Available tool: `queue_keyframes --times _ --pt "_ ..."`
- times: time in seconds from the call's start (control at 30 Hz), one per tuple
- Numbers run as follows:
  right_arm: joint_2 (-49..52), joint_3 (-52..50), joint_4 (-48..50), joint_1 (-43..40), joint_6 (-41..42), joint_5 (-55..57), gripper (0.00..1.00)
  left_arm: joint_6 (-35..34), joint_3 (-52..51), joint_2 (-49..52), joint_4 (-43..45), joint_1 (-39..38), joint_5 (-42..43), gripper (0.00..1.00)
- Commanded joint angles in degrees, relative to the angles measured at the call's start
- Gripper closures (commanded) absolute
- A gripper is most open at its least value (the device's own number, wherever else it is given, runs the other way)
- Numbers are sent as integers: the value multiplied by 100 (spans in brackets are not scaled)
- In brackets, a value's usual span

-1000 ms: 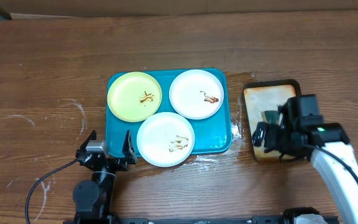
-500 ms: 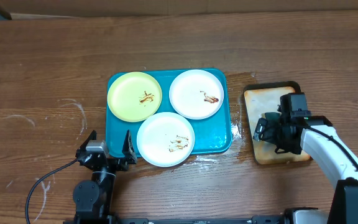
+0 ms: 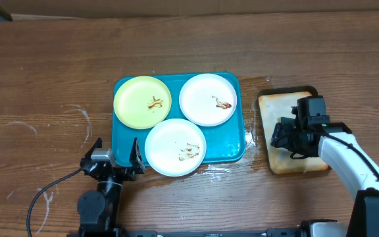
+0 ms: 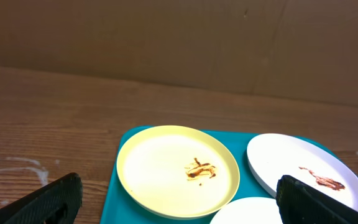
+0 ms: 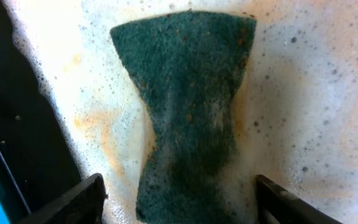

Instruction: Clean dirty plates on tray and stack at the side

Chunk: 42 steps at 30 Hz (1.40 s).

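Observation:
The teal tray [image 3: 232, 150] holds three plates: a pale yellow-green one [image 3: 142, 102] at the back left, a white one [image 3: 208, 99] at the back right and a white one [image 3: 175, 147] in front, each with brown smears. My left gripper [image 3: 114, 157] rests open by the tray's front left corner; its wrist view shows the yellow-green plate [image 4: 166, 168] ahead of its open gripper [image 4: 176, 191]. My right gripper [image 5: 179, 193] is low over a dark green scouring sponge [image 5: 188, 93] lying on a stained surface. Its fingers stand either side of the sponge, open, with a gap on each side.
The sponge lies in a small black-rimmed stained tan tray [image 3: 278, 102], right of the teal tray. Wet patches [image 3: 216, 170] mark the wood around both trays. A black cable [image 3: 45, 191] runs off the left gripper.
My right arm has come down onto the tan tray, covering the sponge from above, and its fingers have drawn somewhat closer together. Left arm and plates have not moved.

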Motion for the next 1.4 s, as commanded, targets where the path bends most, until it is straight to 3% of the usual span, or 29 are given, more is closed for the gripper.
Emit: queue_keyframes --times 0.0,0.03,0.17,0.4,0.47,0.57,0.63,0.7,0.77,0.83,1.37 --pt "-9 13 24 -37 -17 -4 30 9 -20 -55 -4 -15 -20 0" --pt "-9 13 24 -37 -7 -4 35 9 -20 -55 -4 -15 -20 0" --pt "-9 13 35 -37 9 17 38 11 -20 -55 -4 -15 -20 0" --pt "-9 13 31 -39 44 122 74 9 -20 -55 -4 -15 -20 0" --pt "-9 13 24 -48 44 144 75 9 -20 -55 -4 -15 -20 0" --pt "-9 13 4 -48 44 168 91 9 -20 -55 -4 -15 -20 0" --pt "-9 13 -7 -48 46 212 91 9 -20 -55 -4 -15 -20 0" --pt "-9 13 -15 -55 44 234 72 9 -20 -55 -2 -15 -20 0" --pt "-9 13 -20 -66 46 236 34 11 -20 -55 -4 -15 -20 0" --pt "-11 13 -17 -74 42 236 3 9 -20 -55 -2 -15 -20 0" --pt "48 428 638 -352 -151 214 0 9 -20 -55 -4 -15 -20 0"
